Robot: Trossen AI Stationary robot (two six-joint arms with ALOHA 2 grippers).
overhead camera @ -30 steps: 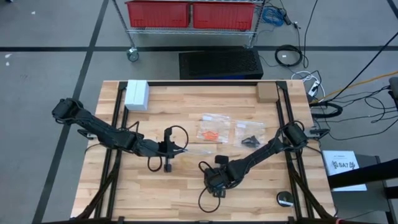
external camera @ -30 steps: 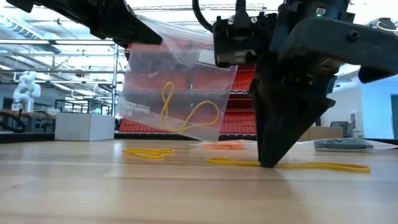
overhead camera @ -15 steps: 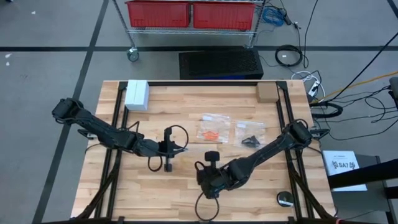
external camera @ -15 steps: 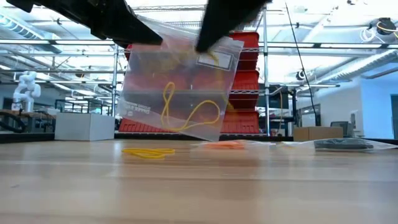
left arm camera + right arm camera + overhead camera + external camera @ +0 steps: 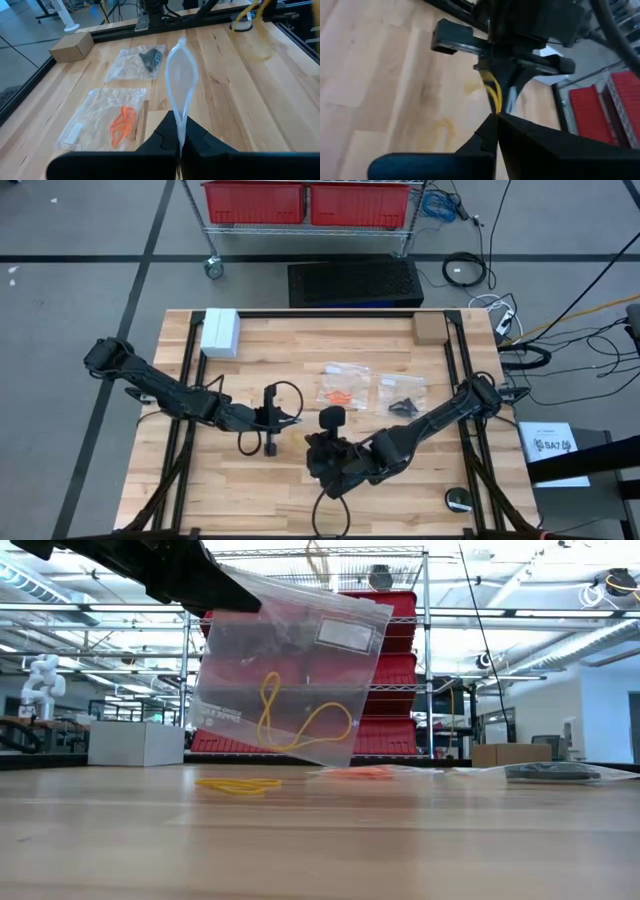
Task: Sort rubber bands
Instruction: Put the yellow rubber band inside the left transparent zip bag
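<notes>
Item 1: left gripper [image 5: 180,142], fingers pinched on the edge of the clear plastic zip bag [image 5: 290,675], keeps it hung above the wooden table [image 5: 320,840]; one yellow rubber band [image 5: 300,720] inside.

Item 2: loose yellow band [image 5: 238,784], on the table below the bag.

Item 3: right gripper [image 5: 495,116], right of the bag, has lifted clear of the table since a second ago, clamped on a thin yellow band [image 5: 492,92]. You should judge the pickup done; bagging remains.
</notes>
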